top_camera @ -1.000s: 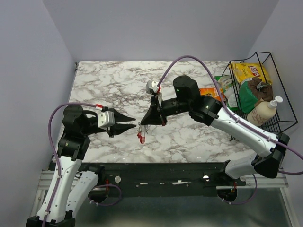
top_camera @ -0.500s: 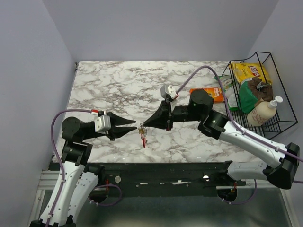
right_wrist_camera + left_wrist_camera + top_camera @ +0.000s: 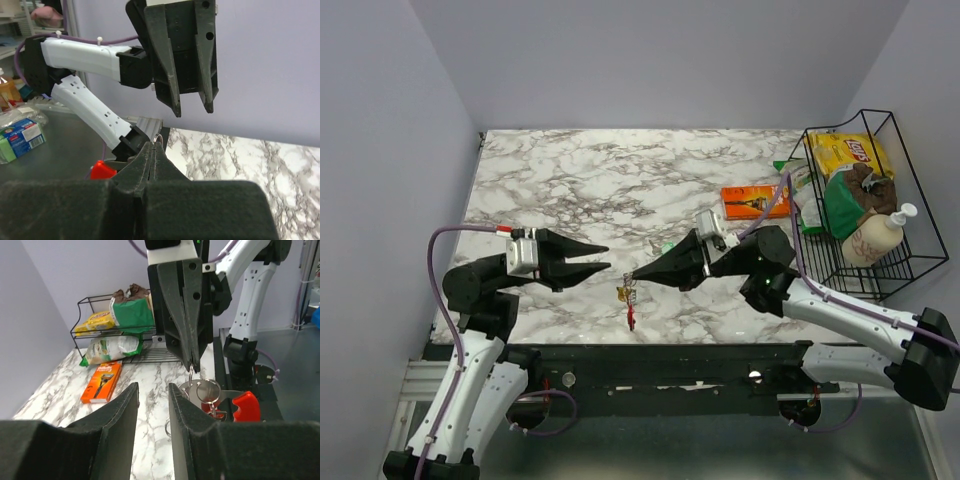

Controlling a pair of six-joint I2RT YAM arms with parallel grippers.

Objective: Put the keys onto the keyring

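Observation:
My right gripper (image 3: 630, 276) is shut on the keyring (image 3: 191, 375), a thin metal loop that peeks out of its tips (image 3: 158, 138). Below the loop hang the keys (image 3: 631, 303): a silver blade with a small ring (image 3: 207, 390) and a red-headed key (image 3: 246, 406), held well above the marble near the table's front edge. My left gripper (image 3: 608, 256) stands open a short way left of the ring, pointing at it, with nothing between its fingers (image 3: 120, 412). A further thin ring (image 3: 166, 428) shows partly behind the left gripper's right finger.
An orange razor packet (image 3: 755, 200) lies on the marble table (image 3: 570, 180) at the right. Beyond it stands a black wire basket (image 3: 880, 130) with snack bags and a bottle. The table's front rail (image 3: 650, 365) runs just below the keys in the top view.
My right gripper has swung nearer the front edge, carrying the ring and keys. The left gripper has stayed close to the ring, rising a little.

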